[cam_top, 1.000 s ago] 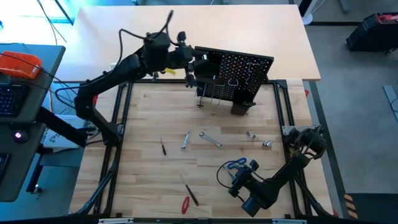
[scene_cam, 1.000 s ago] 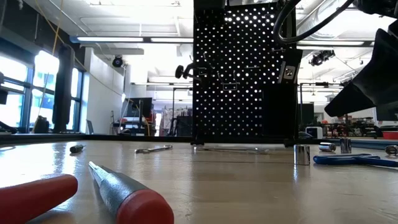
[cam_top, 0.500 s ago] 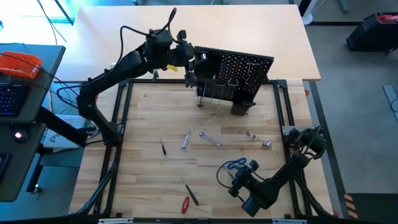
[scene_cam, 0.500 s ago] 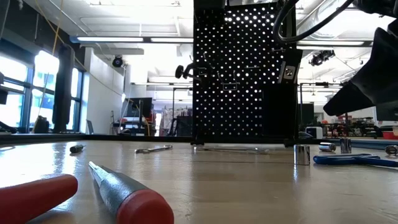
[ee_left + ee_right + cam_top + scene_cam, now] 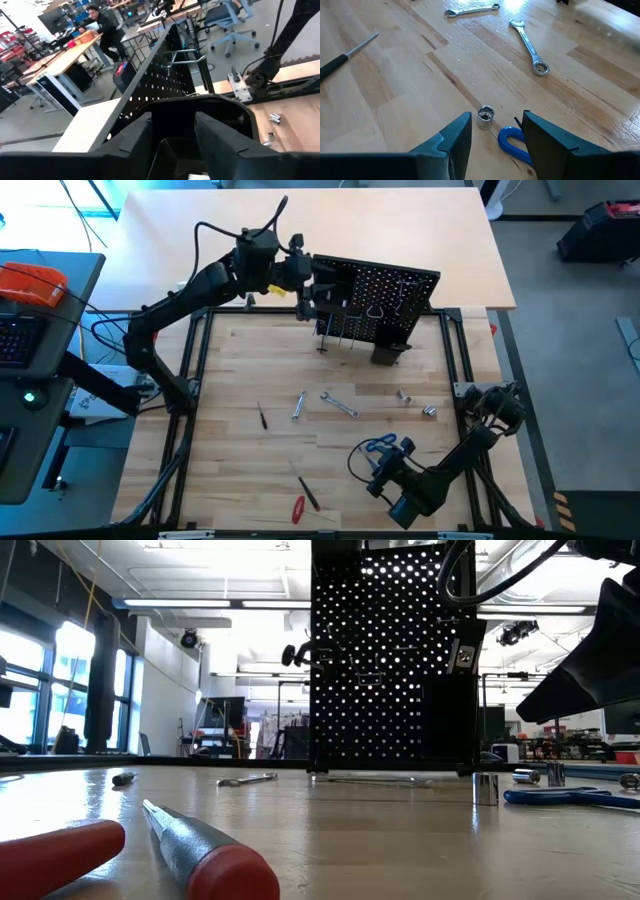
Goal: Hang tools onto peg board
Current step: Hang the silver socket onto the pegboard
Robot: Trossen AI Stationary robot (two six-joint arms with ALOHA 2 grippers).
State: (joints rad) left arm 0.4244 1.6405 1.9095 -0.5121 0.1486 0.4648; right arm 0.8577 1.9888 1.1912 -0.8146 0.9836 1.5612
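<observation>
**At the peg board's left end, letting a tool settle**

Up at the far edge of the worktop (image 5: 230, 380) stands the peg board (image 5: 385, 295), upright, with thin tools already hanging from its front. My left fingers (image 5: 306, 300) are at its left end, raised off the worktop and set apart. A dark shape sits low between them in my left wrist view, and I cannot tell what it is or whether I touch it.

I judge this to be the release at a black bin. To do it well, I should keep the wrist level and the fingers spread evenly, so neither one drags the tool sideways. Then I should draw straight back from the board, clear of the neighbouring hooks, before swinging away.

My right fingers (image 5: 380, 462) wait wide and empty low over the near worktop, with a blue handle (image 5: 512, 142) just beside their tips and a socket (image 5: 485, 115) near it. Two wrenches (image 5: 340, 404) lie mid-worktop, well apart from the board, and a red screwdriver (image 5: 298, 507) lies at the near edge. Much is left to hang.
</observation>
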